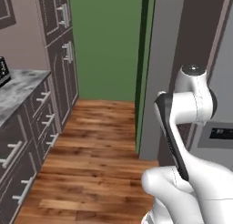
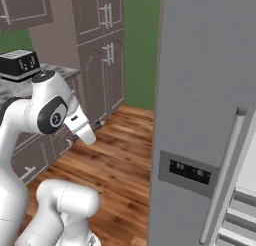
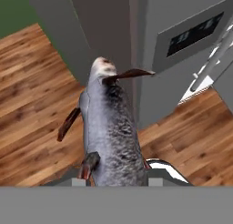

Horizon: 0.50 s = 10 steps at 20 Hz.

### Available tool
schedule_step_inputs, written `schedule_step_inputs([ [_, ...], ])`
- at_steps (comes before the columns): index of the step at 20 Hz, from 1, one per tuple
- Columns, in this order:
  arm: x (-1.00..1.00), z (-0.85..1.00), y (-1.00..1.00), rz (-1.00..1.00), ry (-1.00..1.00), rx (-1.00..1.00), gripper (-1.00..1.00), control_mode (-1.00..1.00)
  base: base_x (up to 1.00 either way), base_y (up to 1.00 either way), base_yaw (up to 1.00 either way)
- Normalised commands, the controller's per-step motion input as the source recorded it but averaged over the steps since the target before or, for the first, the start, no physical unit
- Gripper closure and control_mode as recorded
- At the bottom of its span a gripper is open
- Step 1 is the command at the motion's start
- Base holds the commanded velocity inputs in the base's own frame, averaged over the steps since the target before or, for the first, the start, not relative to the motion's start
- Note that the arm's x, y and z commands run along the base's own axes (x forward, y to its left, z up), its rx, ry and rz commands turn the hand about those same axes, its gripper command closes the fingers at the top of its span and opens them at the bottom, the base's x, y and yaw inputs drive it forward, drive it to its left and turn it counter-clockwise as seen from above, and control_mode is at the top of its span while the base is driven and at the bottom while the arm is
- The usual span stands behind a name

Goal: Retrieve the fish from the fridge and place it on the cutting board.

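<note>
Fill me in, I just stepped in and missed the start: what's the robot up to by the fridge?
The robot arm is carrying the fish. The hand view shows its gripper shut on the grey body, head pointing away over the wooden floor. The fridge stands alongside, its door ajar with white shelves showing. The fish is out of it but not yet set down anywhere.

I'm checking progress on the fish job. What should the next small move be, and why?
Probably carry the fish away from the fridge toward the counter. The hand view shows the fish gripped at the bottom, hanging over the wooden floor beside the fridge door, so it is out already. No cutting board is in sight, so finding it comes first.
</note>
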Motion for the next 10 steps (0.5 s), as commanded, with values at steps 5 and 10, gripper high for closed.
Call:
schedule_step_inputs([
  [5,0.0,0.0,0.0,0.0,0.0,0.0,1.0,1.0,-0.02,0.78,0.31],
  [10,0.0,0.0,0.0,0.0,0.0,0.0,1.0,1.0,-0.03,0.79,0.27],
])
